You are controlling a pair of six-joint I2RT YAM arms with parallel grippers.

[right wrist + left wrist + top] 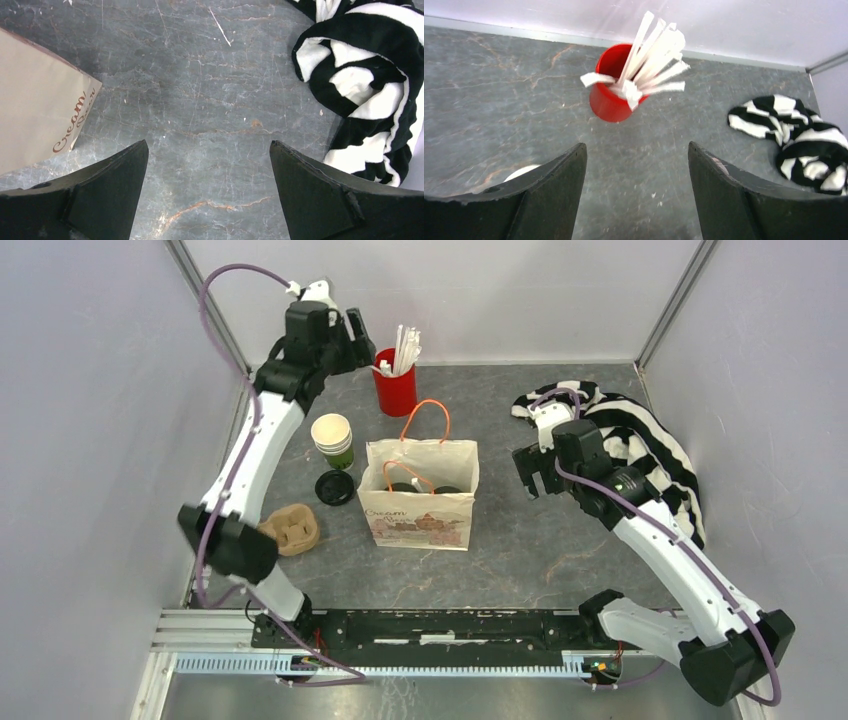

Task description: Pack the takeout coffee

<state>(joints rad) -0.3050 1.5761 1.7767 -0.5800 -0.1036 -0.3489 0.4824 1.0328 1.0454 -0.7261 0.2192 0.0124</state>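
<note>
Both gape empty: red cup ahead of my left pincer, takeout coffee in the bag left of my right pincer.

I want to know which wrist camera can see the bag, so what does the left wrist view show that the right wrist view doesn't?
Only the left wrist view: the red cup holding white sticks, near the back wall. Only the right wrist view: a corner of the paper bag with brown "Cream" lettering. Both: the striped cloth, the grey marbled table, and the arm's own fingers spread wide with nothing between them, the left gripper and the right gripper.
</note>
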